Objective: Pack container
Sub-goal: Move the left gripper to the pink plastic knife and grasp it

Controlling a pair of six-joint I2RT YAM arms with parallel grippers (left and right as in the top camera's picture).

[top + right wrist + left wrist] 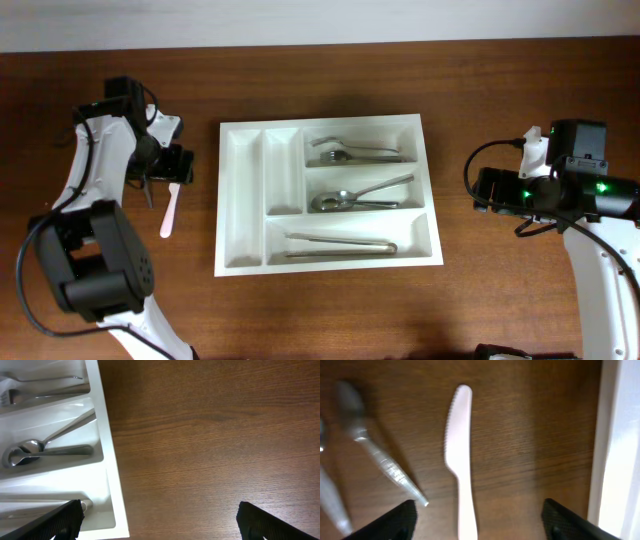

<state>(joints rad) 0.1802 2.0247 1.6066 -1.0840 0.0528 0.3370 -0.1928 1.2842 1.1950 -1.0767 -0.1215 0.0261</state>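
Note:
The white five-compartment container (240, 200) lies in the middle of the table. Its three wide compartments hold metal forks (355, 152), spoons (360, 197) and long metal pieces (340, 246); the two narrow compartments hold nothing. A white plastic knife (170, 210) lies left of the container. My left gripper (180, 165) is open and hovers over that knife (460, 460), with the handle between the fingers (477, 525), not touching. My right gripper (482, 190) is open and empty just right of the container, whose edge (107, 460) shows in the right wrist view.
A metal spoon (375, 455) lies left of the knife, with another metal utensil (330, 500) at the frame's edge. The container's left wall (615, 445) stands to the knife's right. Bare wooden table (210, 435) lies under my right gripper (160, 522).

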